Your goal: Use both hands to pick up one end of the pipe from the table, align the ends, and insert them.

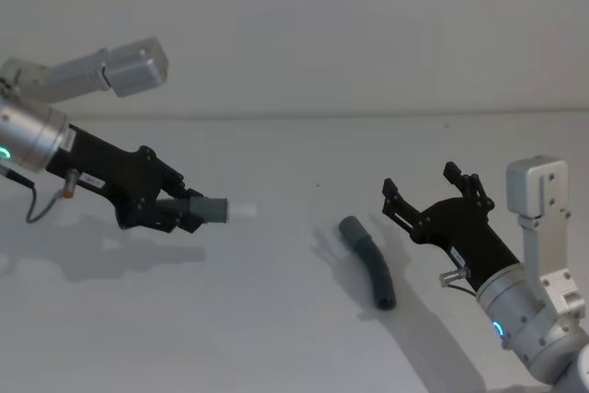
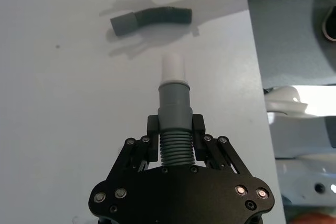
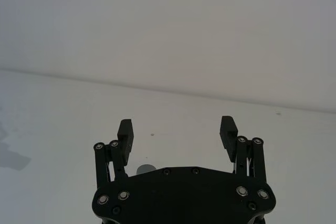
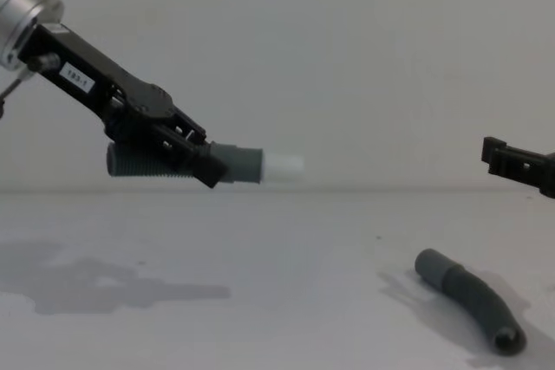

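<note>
My left gripper (image 1: 184,211) is shut on a ribbed dark grey pipe piece (image 2: 174,145) and holds it in the air above the white table (image 1: 258,319). The piece's grey cuff (image 1: 213,210) and narrower white tip (image 1: 241,212) stick out past the fingers, pointing toward the right. The other pipe piece (image 1: 370,261) lies curved on the table, its plain cuff end (image 4: 431,264) toward the left gripper. My right gripper (image 1: 425,183) hovers open just right of that lying piece, above the table, with nothing between its fingers (image 3: 126,132).
A white wall (image 1: 368,25) stands behind the table. In the left wrist view the table's edge (image 2: 256,51) runs close by the lying piece, with floor and white equipment (image 2: 299,103) beyond it.
</note>
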